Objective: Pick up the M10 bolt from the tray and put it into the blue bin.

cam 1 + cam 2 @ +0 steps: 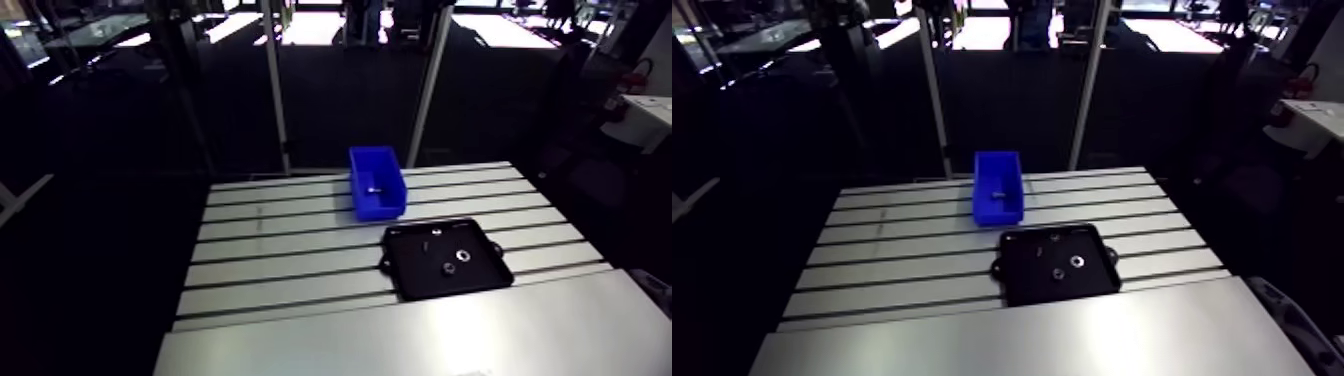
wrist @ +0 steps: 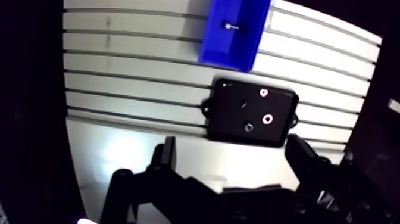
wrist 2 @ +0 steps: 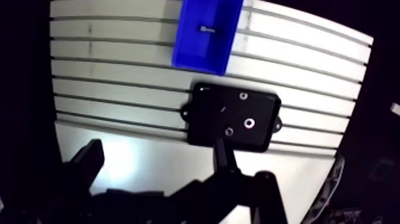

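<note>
Only the wrist view shows the pincer (image 2: pixel 232 142), fingers spread wide, empty. The bolt (image 2: pixel 231 25) lies inside the blue bin (image 2: pixel 221 55), beyond the tray (image 2: pixel 229 119); the arm view, mid-frame, gives just a glint.

The arm view looks from high above the near edge, down and forward across the slotted table (image 1: pixel 280 250), seen from fairly far off. The wrist view hangs high over the table, facing almost straight down. The 2 views share the blue bin (image 1: pixel 378 207) and the black tray (image 1: pixel 420 280).

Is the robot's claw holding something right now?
No, the gripper is open with nothing between its fingers, and the black tray lies apart from it.
</note>
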Tool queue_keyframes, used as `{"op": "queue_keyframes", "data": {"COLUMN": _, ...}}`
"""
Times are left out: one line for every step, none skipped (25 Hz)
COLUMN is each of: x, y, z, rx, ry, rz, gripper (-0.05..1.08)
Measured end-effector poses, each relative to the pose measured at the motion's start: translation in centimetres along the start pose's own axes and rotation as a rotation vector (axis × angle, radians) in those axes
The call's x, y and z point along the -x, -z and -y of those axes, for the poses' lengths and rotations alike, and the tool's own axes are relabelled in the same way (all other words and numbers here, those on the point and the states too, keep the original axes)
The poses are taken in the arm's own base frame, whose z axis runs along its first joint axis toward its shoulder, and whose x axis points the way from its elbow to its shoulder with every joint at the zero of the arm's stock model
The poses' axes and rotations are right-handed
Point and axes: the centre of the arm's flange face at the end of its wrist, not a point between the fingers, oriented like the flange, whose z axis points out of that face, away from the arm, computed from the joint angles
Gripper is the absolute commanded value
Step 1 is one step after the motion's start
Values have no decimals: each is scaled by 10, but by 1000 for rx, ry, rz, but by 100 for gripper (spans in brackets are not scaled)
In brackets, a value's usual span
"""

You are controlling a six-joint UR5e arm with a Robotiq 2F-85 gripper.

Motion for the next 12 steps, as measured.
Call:
{"op": "queue_keyframes", "data": {"x": 6, "y": 5, "z": 0, "rx": -2, "ry": -27, "rz": 0, "gripper": 1}}
{"op": "queue_keyframes", "data": {"x": 13, "y": 10, "z": 0, "rx": -4, "ry": -57, "rz": 2, "gripper": 1}}
{"op": "queue_keyframes", "data": {"x": 21, "y": 15, "z": 1, "rx": -6, "ry": -85, "rz": 5, "gripper": 1}}
{"op": "queue_keyframes", "data": {"x": 29, "y": 20, "z": 2, "rx": -7, "ry": -110, "rz": 9, "gripper": 1}}
{"op": "queue_keyframes", "data": {"x": 37, "y": 24, "z": 3, "rx": -7, "ry": -130, "rz": 11, "gripper": 1}}
{"op": "queue_keyframes", "data": {"x": 45, "y": 27, "z": 5, "rx": -7, "ry": -144, "rz": 14, "gripper": 1}}
{"op": "queue_keyframes", "data": {"x": 52, "y": 29, "z": 6, "rx": -4, "ry": -153, "rz": 16, "gripper": 1}}
{"op": "queue_keyframes", "data": {"x": 57, "y": 29, "z": 7, "rx": -3, "ry": -158, "rz": 20, "gripper": 1}}
{"op": "queue_keyframes", "data": {"x": 62, "y": 28, "z": 9, "rx": 0, "ry": -161, "rz": 24, "gripper": 1}}
{"op": "queue_keyframes", "data": {"x": 66, "y": 26, "z": 10, "rx": 4, "ry": -162, "rz": 30, "gripper": 1}}
{"op": "queue_keyframes", "data": {"x": 69, "y": 24, "z": 10, "rx": 7, "ry": -162, "rz": 36, "gripper": 1}}
{"op": "queue_keyframes", "data": {"x": 72, "y": 22, "z": 11, "rx": 11, "ry": -162, "rz": 41, "gripper": 1}}
